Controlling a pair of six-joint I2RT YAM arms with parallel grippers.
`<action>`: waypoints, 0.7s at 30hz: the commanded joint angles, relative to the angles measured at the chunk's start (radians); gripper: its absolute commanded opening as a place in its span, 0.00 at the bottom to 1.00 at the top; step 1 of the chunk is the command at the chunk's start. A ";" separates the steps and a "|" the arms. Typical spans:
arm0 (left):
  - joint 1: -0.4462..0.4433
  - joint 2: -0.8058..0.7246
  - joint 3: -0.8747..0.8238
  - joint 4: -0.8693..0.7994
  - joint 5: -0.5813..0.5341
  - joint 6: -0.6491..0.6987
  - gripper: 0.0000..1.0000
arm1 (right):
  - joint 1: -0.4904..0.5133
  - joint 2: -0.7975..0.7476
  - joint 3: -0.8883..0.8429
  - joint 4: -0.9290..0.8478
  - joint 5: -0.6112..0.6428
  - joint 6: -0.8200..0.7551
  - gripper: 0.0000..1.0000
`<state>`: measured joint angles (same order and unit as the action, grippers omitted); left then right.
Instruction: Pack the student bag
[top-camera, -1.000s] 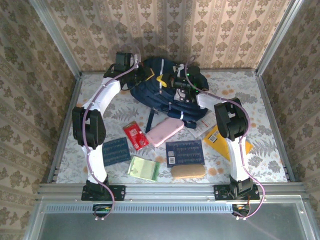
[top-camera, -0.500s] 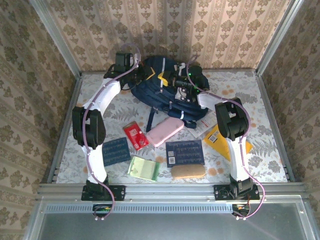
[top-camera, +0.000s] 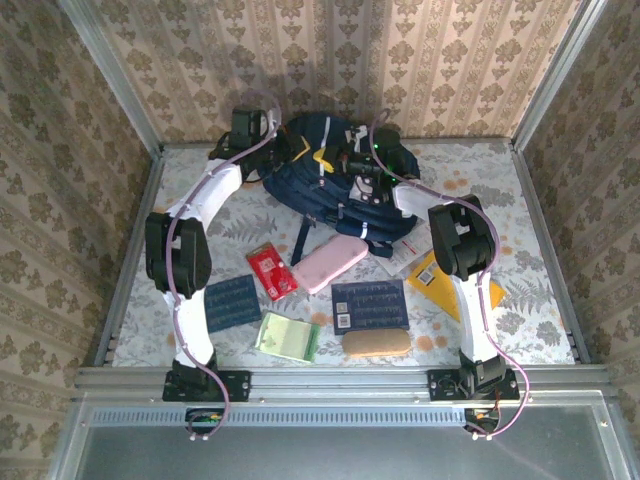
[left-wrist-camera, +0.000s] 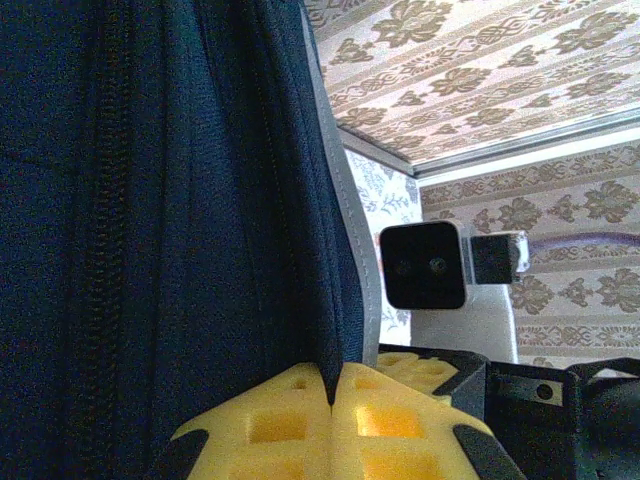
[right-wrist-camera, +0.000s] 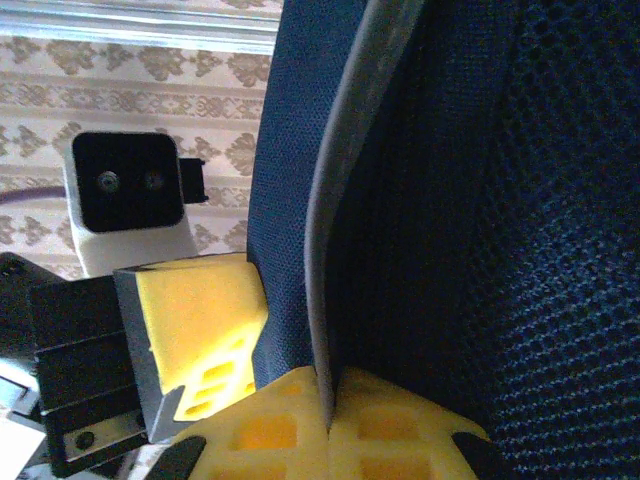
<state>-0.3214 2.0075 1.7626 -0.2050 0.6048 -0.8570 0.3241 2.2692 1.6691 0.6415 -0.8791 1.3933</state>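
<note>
The student bag (top-camera: 318, 190), a large dark navy backpack with white trims, lies at the back of the table. Both grippers meet at its top opening. My left gripper (top-camera: 305, 147) is shut on a fold of the bag's navy fabric (left-wrist-camera: 200, 200); in the left wrist view its yellow tips (left-wrist-camera: 333, 372) pinch that fold beside a grey trim. My right gripper (top-camera: 350, 165) is shut on the bag's grey-trimmed edge (right-wrist-camera: 340, 170), with its tips (right-wrist-camera: 325, 378) clamped on the trim. The two grippers sit only a few centimetres apart, each seeing the other's yellow fingers (right-wrist-camera: 195, 320).
In front of the bag lie a red packet (top-camera: 272, 270), a pink case (top-camera: 330, 262), two navy printed booklets (top-camera: 370, 305) (top-camera: 232, 302), a green notebook (top-camera: 288, 336), a tan pouch (top-camera: 376, 342) and a yellow item (top-camera: 438, 282). Patterned walls close in three sides.
Both grippers stay pinched on the bag's opening and have shifted only very slightly; the items on the table have not moved.
</note>
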 joint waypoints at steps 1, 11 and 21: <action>-0.036 -0.066 0.035 -0.018 0.080 0.049 0.04 | 0.035 -0.080 0.014 -0.062 0.015 -0.113 0.00; -0.006 -0.298 -0.085 -0.302 -0.116 0.318 0.55 | -0.007 -0.061 0.156 -0.228 0.030 -0.104 0.00; -0.173 -0.477 -0.453 -0.305 -0.368 0.570 0.38 | -0.019 -0.004 0.359 -0.390 0.017 -0.086 0.00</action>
<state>-0.4648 1.5173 1.3743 -0.4759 0.3569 -0.4049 0.3073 2.2692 1.9221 0.2623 -0.8448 1.3109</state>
